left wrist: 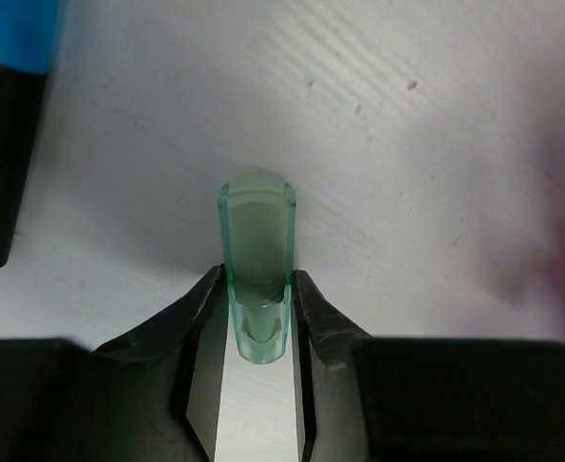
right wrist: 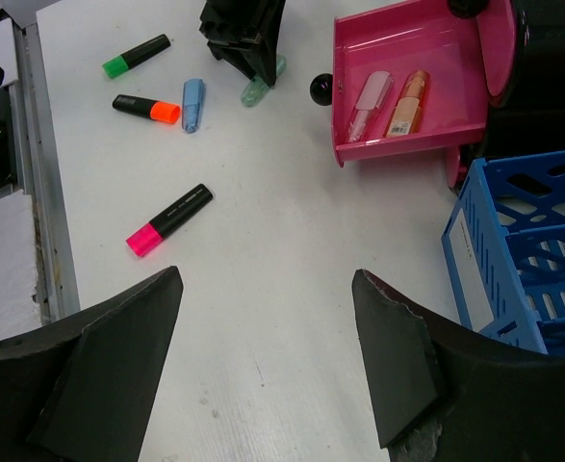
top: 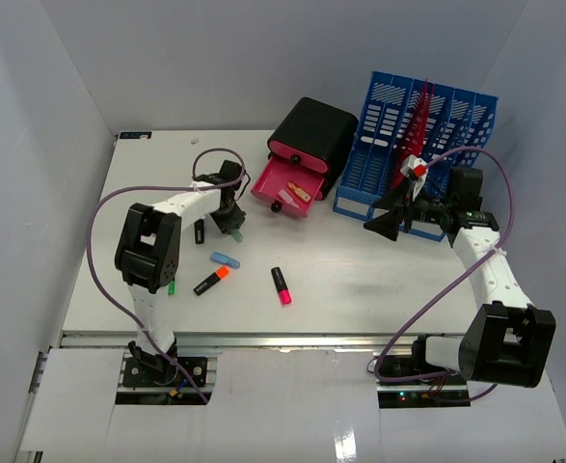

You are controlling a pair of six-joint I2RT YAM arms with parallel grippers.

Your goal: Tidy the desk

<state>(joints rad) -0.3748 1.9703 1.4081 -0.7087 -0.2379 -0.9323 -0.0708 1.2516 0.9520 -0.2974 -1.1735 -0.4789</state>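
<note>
Pinching a green highlighter (left wrist: 255, 221), the left hand (left wrist: 258, 281) is cropped below.

A: Look at the left arm (top: 181, 204), stretched forward, wrist tipped down, left gripper (left wrist: 260, 313) pinching a green highlighter (left wrist: 256, 241).
B: And the right arm (top: 490, 265) is raised, right gripper (right wrist: 265, 284) spread wide.

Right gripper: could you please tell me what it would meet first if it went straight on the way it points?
Probably the desk, as the right gripper seems tilted downward; beyond is the left gripper gripping a green highlighter. Depth is unclear.
</note>
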